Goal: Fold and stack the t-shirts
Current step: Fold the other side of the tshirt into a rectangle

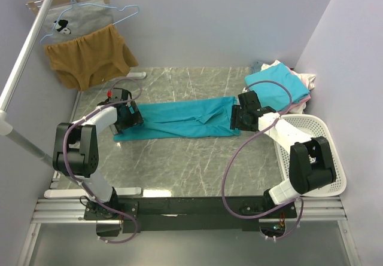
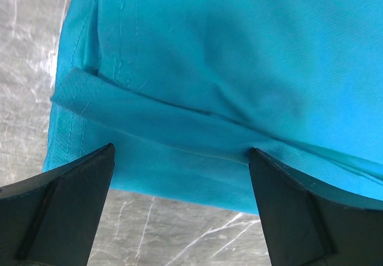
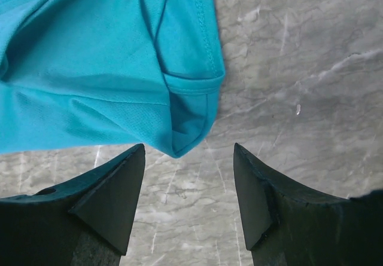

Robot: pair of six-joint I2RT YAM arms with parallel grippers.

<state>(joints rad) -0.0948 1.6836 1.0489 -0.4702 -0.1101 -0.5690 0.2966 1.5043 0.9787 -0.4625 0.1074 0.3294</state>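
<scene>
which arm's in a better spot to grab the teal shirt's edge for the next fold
Probably the left. The left gripper is open with the folded edge of the teal shirt spanning its gap. The right gripper is open too, but only a corner of the shirt reaches toward it.

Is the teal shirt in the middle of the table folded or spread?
Folded lengthwise: the teal t-shirt lies as a narrow band on the table, with doubled layers showing in the left wrist view.
</scene>
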